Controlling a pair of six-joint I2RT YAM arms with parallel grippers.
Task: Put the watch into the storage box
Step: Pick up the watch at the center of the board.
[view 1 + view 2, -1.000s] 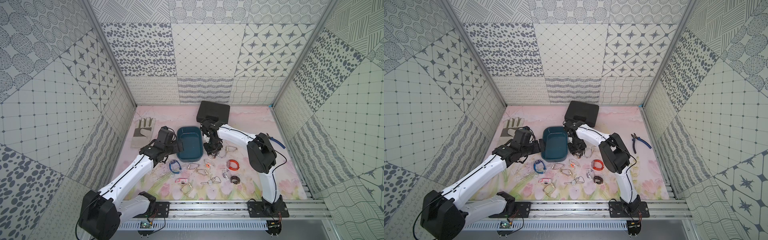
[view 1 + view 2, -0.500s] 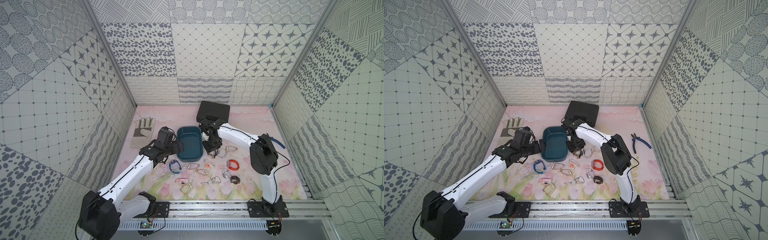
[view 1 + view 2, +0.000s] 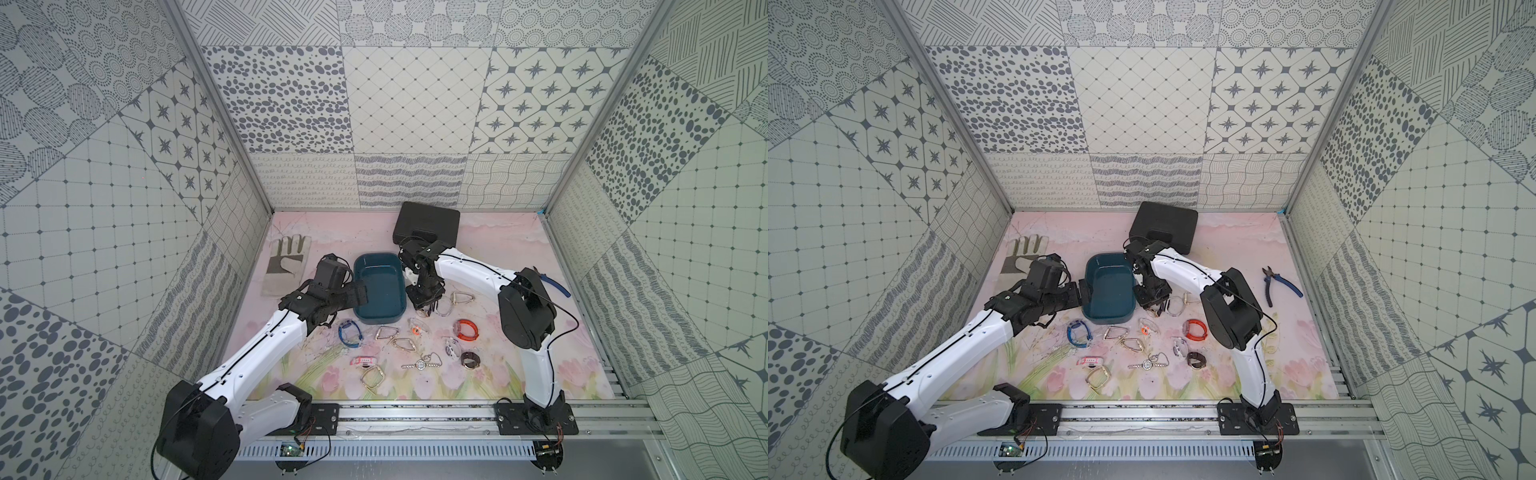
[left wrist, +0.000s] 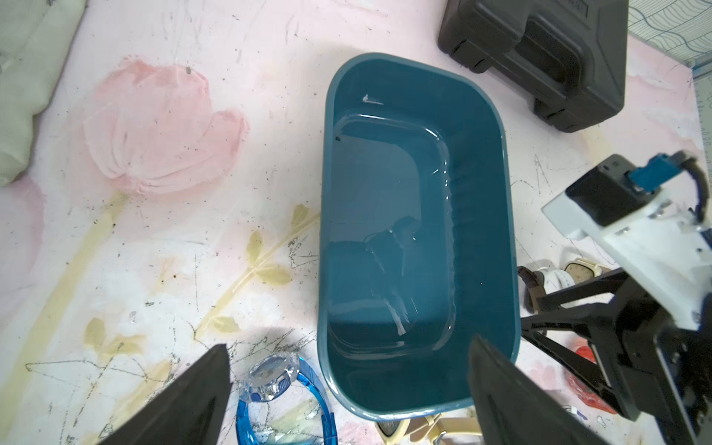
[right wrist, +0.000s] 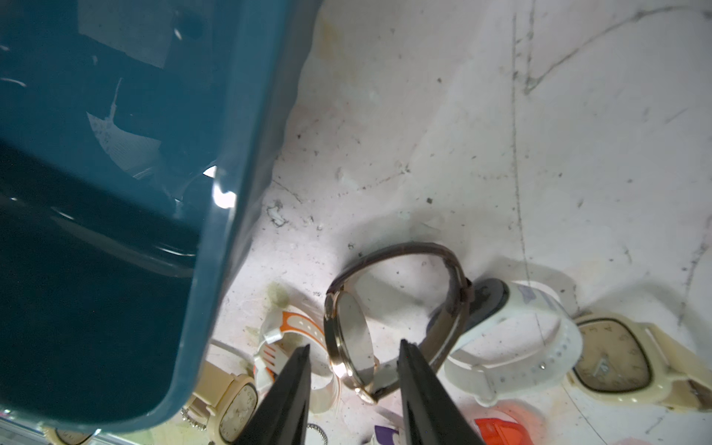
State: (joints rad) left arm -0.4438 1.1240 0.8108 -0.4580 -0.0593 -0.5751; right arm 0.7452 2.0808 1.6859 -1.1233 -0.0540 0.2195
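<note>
About thirteen watches (image 3: pixel 349 334); one storage box (image 3: pixel 379 319), case (image 3: pixel 428 224), glove (image 3: pixel 286 266), pliers (image 3: pixel 1279 286).

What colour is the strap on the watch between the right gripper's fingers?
Dark brown strap; clearest in the right wrist view.

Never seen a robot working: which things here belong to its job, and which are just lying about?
Job: dark teal plastic tub; brown-strapped round watch, straddled by the right gripper.
Lying about: black hard case; grey work glove; blue-handled pliers.

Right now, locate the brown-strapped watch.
In the right wrist view, the brown-strapped watch stands between the right gripper fingertips, beside the storage box and a white watch.
</note>
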